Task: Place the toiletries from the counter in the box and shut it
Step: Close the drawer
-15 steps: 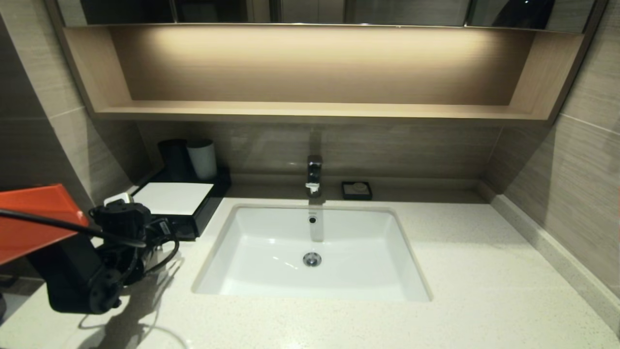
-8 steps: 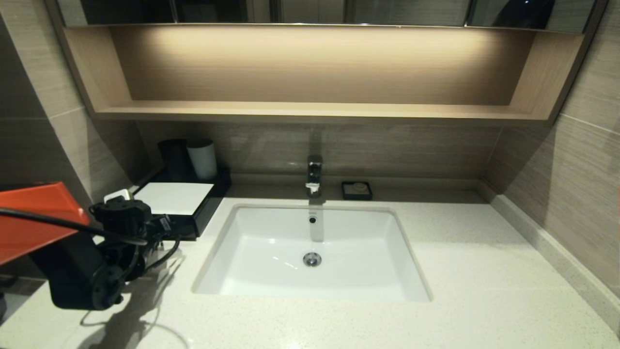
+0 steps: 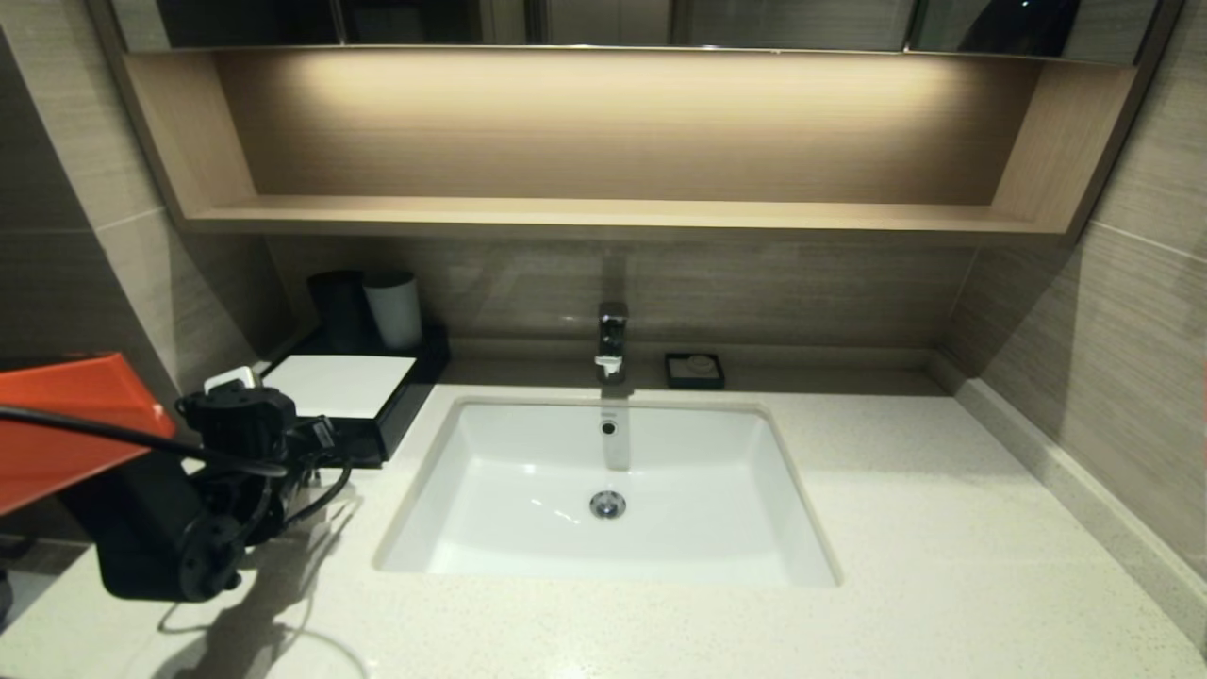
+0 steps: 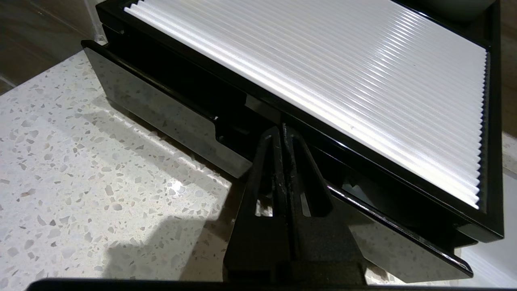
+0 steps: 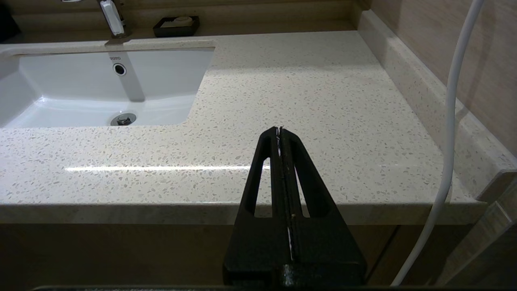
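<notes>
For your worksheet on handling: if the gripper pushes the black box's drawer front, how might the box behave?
The drawer stands slightly out, so it would probably slide in. Glossy black faces suggest the shut left gripper could skid. The box is low and wide on the smooth counter, so it would likelier slide back than tip.

The left arm has a glossy orange shell point(image 3: 66, 424) and a blocky black wrist point(image 3: 179, 528) behind the left claw point(image 4: 282, 131), with thin black cables point(image 3: 311, 490) looped alongside it. Both it and the right claw point(image 5: 280, 131) are matte black, their tapered fingers cut with triangular windows. A white cable point(image 5: 452, 121) hangs beside the right claw.
</notes>
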`<state>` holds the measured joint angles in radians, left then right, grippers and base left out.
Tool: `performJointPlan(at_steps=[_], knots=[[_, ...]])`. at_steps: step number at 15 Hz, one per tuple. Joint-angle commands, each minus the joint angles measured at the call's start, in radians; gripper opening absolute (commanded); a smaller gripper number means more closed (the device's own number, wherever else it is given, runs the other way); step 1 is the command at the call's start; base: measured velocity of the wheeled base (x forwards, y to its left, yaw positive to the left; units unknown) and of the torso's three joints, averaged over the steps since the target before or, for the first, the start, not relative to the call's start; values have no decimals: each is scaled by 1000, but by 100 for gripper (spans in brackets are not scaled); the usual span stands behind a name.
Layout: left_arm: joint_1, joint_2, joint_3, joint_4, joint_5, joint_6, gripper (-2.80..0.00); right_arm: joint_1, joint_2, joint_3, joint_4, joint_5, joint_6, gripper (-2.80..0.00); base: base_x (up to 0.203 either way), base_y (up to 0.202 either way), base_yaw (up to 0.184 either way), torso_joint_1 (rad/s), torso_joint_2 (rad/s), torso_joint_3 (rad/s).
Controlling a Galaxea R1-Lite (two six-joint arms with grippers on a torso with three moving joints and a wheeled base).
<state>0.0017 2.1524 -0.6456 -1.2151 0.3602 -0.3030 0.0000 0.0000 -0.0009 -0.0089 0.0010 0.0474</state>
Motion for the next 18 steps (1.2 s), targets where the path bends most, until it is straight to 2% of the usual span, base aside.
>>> performJointPlan(at_steps=[1,6,18], knots=[[0,-23,24,-6,3,-2,-280,0,1,1,0,-1,0,-280,0,0,0,0,0,0],[0,-11,55,-3,6,-2,-280,0,1,1,0,0,0,-280,0,0,0,0,0,0],[0,66,-16,-1,6,16,-280,0,0,1,0,0,0,-280,0,0,0,0,0,0]])
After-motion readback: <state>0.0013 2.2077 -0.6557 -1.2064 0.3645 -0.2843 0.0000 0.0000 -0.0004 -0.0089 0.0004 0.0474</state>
